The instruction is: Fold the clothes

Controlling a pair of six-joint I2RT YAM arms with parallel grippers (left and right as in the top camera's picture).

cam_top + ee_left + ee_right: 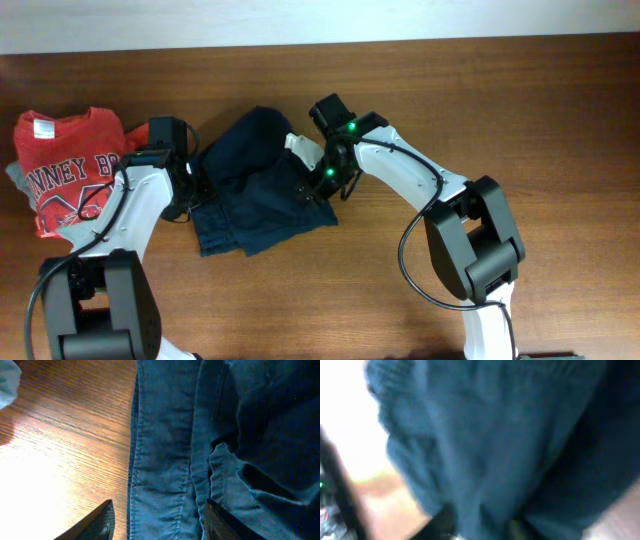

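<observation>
The navy garment lies crumpled slightly left of the middle of the wooden table. It is a soft, matte, shorts-like heap with an irregular outline. Its top is bunched into a rounded hump toward 12 o'clock, and its flatter lower part spreads toward 6 o'clock.

The left wrist view shows the cloth has a fine, brushed weave. A stitched, doubled hem runs in a long straight band, and puckered folds crowd in beside it. The table is a warm brown with long parallel grain, glossy enough to carry a bright glare patch.

The left gripper sits at the garment's 9 o'clock edge with its jaws apart. One dark, wedge-shaped finger is over bare wood just outside the hem. The other is over the cloth, so the hem band lies between them without being pinched.

The right gripper is down on the garment's 3 o'clock side, with green lights glowing on its black body. Its wrist view is badly blurred and filled with dark blue folds, so I cannot tell whether its jaws are apart or closed on the fabric.

At 9 o'clock from the navy garment, beyond the left arm, lies a red T-shirt with white block lettering and a white neck label. It is rumpled over a grey garment, of which only an edge shows.
</observation>
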